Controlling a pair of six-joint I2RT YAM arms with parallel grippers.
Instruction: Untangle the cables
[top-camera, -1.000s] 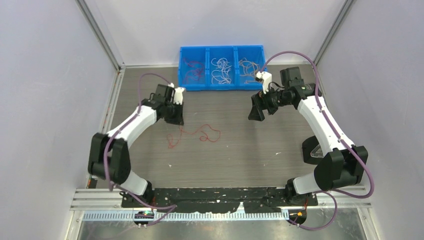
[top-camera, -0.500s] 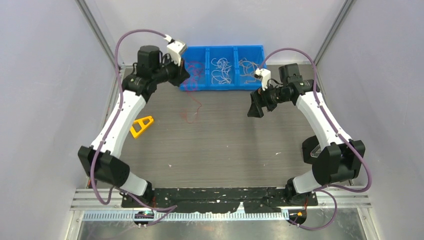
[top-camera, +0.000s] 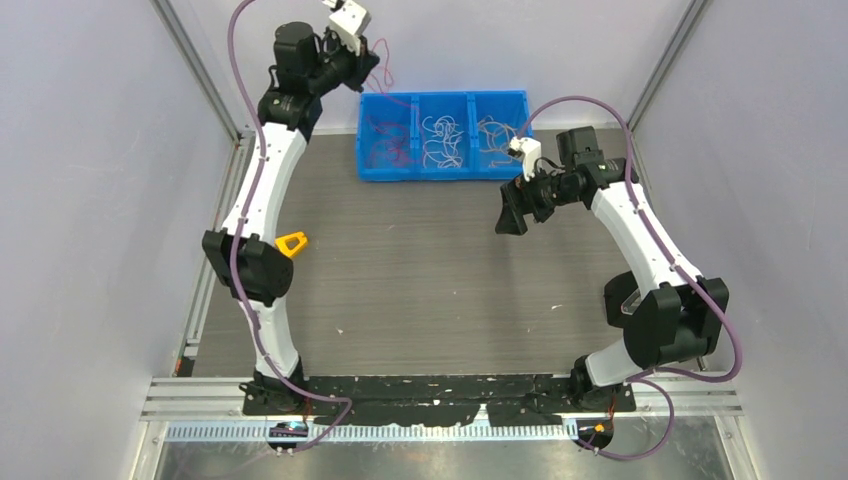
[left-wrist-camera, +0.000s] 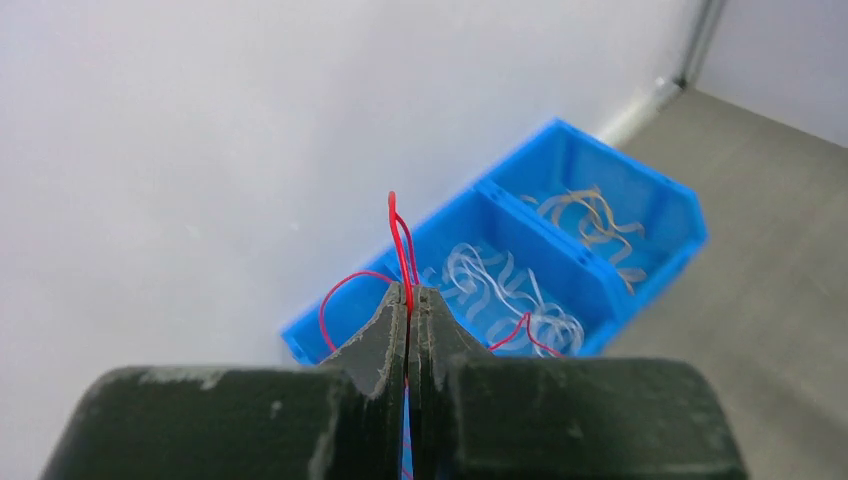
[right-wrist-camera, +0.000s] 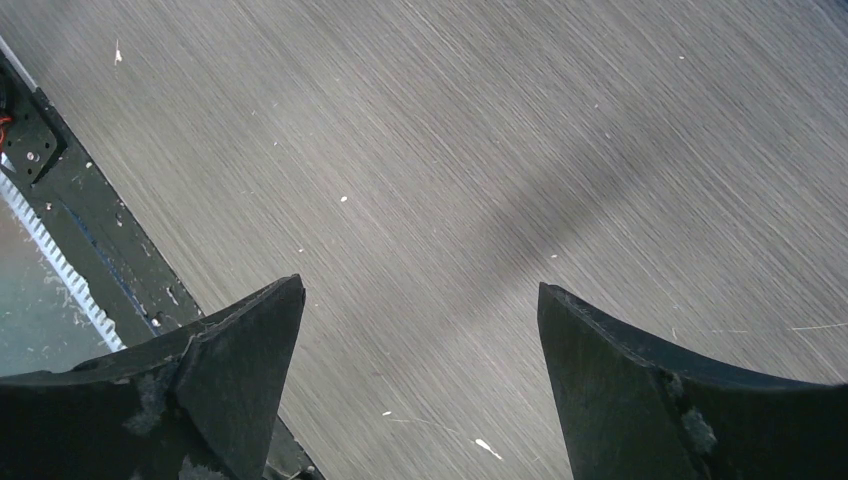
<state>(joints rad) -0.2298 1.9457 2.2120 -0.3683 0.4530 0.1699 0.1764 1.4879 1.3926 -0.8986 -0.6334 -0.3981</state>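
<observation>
My left gripper (top-camera: 368, 68) is raised high at the back left, above the blue bin (top-camera: 445, 172). In the left wrist view its jaws are pressed together (left-wrist-camera: 410, 291) on a thin red cable (left-wrist-camera: 400, 235). That cable (top-camera: 387, 70) trails from the jaws down toward the bin's left compartment. This compartment holds red cables (top-camera: 385, 140), the middle one white cables (top-camera: 442, 138), the right one yellow-orange cables (top-camera: 494, 135). My right gripper (top-camera: 510, 215) hovers over bare table right of centre. It is open (right-wrist-camera: 420, 290) with nothing between its fingers.
A yellow triangular piece (top-camera: 291, 243) lies on the table by the left arm. A dark triangular piece (top-camera: 625, 300) sits at the right edge near the right arm. The enclosure walls stand close behind the blue bin (left-wrist-camera: 650, 270). A black rail (top-camera: 440, 385) runs along the near edge.
The left arm has lifted the red cable off the table's middle and carried it up and back over the bin, uncovering the yellow piece. The right arm has barely moved.
</observation>
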